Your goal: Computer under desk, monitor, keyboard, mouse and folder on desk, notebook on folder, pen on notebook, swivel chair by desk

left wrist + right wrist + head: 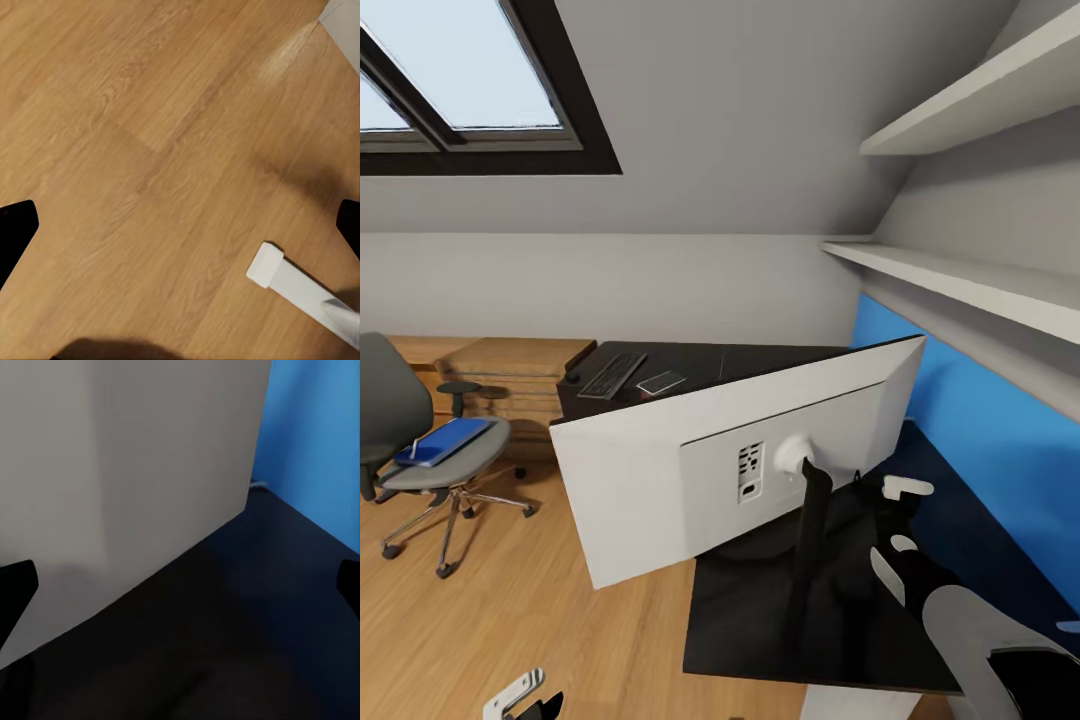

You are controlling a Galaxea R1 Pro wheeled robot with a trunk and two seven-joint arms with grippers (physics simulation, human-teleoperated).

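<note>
Right gripper (901, 516) hovers over the black desk (780, 630) just behind the monitor (650, 470); fingers spread wide w/ nothing between, arm cut off at frame edge. Left gripper (520, 698) barely shows at bottom of head view, over bare wood floor (150, 150), jaws apart. Monitor shows white back only, tilted, screen side hidden; further off the keyboard (612, 374) & a small flat item, hard to ID, lie on the desk's far end, and the folder (445, 441) sits on the chair (420, 450) seat.

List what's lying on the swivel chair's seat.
On the swivel chair, the blue folder lies flat on the seat, with a small light item, apparently the pen, on its left end. The seat under the folder is covered.
</note>
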